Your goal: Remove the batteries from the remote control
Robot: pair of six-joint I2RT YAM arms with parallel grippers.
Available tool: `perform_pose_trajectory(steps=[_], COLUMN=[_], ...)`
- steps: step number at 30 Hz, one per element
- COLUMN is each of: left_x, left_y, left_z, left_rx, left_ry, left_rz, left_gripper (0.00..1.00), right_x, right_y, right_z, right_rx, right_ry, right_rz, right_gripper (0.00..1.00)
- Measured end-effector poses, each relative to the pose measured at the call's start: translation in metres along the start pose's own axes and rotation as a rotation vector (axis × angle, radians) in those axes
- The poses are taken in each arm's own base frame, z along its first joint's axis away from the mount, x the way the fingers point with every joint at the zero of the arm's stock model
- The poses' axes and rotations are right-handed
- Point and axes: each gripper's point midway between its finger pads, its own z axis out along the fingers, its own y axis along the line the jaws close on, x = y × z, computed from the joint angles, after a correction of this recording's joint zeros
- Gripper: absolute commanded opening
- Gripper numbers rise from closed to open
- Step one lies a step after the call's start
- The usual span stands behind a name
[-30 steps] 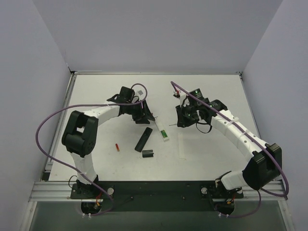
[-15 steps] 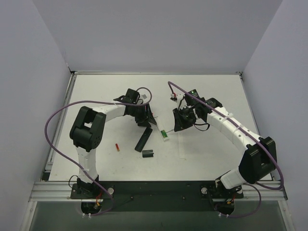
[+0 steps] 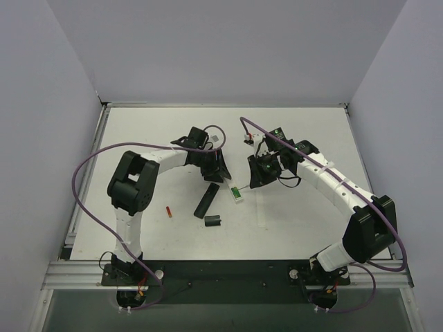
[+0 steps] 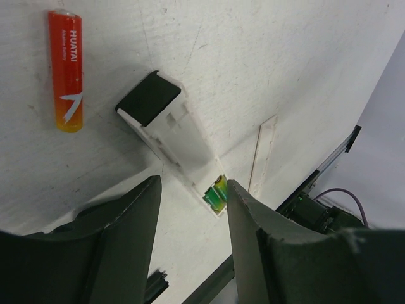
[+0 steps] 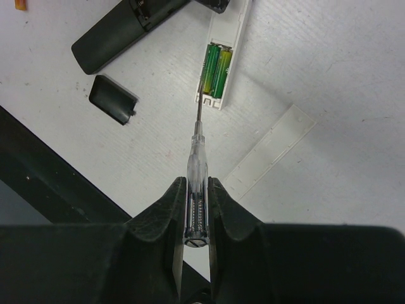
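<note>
A white remote control (image 3: 236,191) lies open mid-table with two green batteries (image 5: 214,69) in its bay, also seen in the left wrist view (image 4: 216,193). My right gripper (image 5: 196,185) is shut on a clear-handled screwdriver (image 5: 195,161); its metal tip touches the near end of the green batteries. My left gripper (image 4: 193,183) hovers open over the white remote (image 4: 180,136), nothing between its fingers. One red battery (image 3: 168,211) lies loose to the left, and a red battery (image 4: 65,69) shows near the remote's dark end. In the top view the left gripper (image 3: 219,170) and right gripper (image 3: 255,178) flank the remote.
A black remote (image 3: 206,200) lies just left of the white one, with a short black cover (image 3: 212,221) below it. A long white strip (image 3: 261,209) lies to the right, also in the right wrist view (image 5: 269,152). The table's dark front rail (image 3: 228,271) is near.
The left arm has lowered and moved slightly right, bringing its gripper beside the white remote's top end. The right gripper moved slightly left and down with the screwdriver.
</note>
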Motion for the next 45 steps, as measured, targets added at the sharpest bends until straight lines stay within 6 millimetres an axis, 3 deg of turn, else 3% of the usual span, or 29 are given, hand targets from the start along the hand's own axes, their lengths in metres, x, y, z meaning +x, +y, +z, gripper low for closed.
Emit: perform_pose_trajectory(steps=[16, 24, 37, 45], left_x=[0.004, 0.017, 0.036, 0.055], left_y=[-0.012, -0.014, -0.007, -0.005], left_z=[0.020, 0.031, 0.024, 0.014], left_rx=[0.060, 0.099, 0.105, 0.110], left_ry=[0.046, 0.089, 0.121, 0.147], left_rz=[0.016, -0.003, -0.032, -0.077], left_gripper=[0.50, 0.49, 0.48, 0.48], right_x=[-0.010, -0.003, -0.003, -0.002], right_y=[-0.003, -0.008, -0.005, -0.005], right_z=[0.003, 0.027, 0.031, 0.020], right_rx=[0.034, 0.075, 0.110, 0.127], right_ry=[-0.039, 0.018, 0.006, -0.019], right_rz=[-0.020, 0.039, 0.144, 0.153], right_gripper=[0.00, 0.00, 0.00, 0.00])
